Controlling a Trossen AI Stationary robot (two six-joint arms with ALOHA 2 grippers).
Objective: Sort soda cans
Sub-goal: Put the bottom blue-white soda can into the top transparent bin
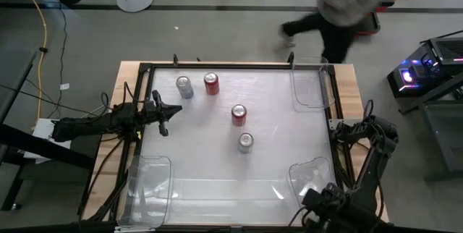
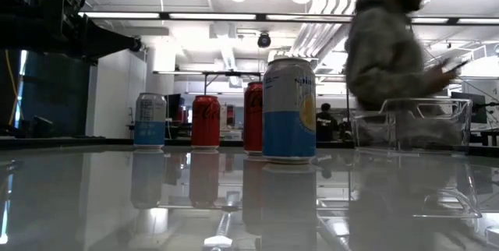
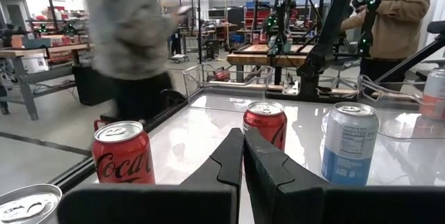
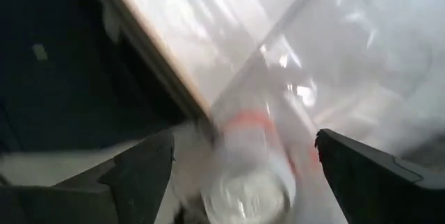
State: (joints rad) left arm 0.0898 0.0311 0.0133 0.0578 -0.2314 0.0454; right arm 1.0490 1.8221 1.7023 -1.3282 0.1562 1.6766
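Note:
Four soda cans stand upright on the white table: a silver-blue can point(image 1: 184, 86) and a red can point(image 1: 211, 83) at the far side, a second red can point(image 1: 239, 114) and a silver can point(image 1: 245, 142) near the middle. My left gripper point(image 1: 173, 111) hangs shut and level at the table's left, pointing at them. My right gripper point(image 4: 245, 140) is open above the near right bin point(image 1: 312, 182), pointing down. Its fingers stand wide apart on either side of a blurred pale can with a red band point(image 4: 247, 165), which sits below them without touching.
Clear plastic bins stand at the far right point(image 1: 309, 88) and the near left point(image 1: 148, 189). A dark frame rail point(image 1: 231, 65) runs round the table. A person point(image 1: 347, 5) walks past beyond the far edge. The middle of the tabletop point(image 1: 289, 146) holds two cans.

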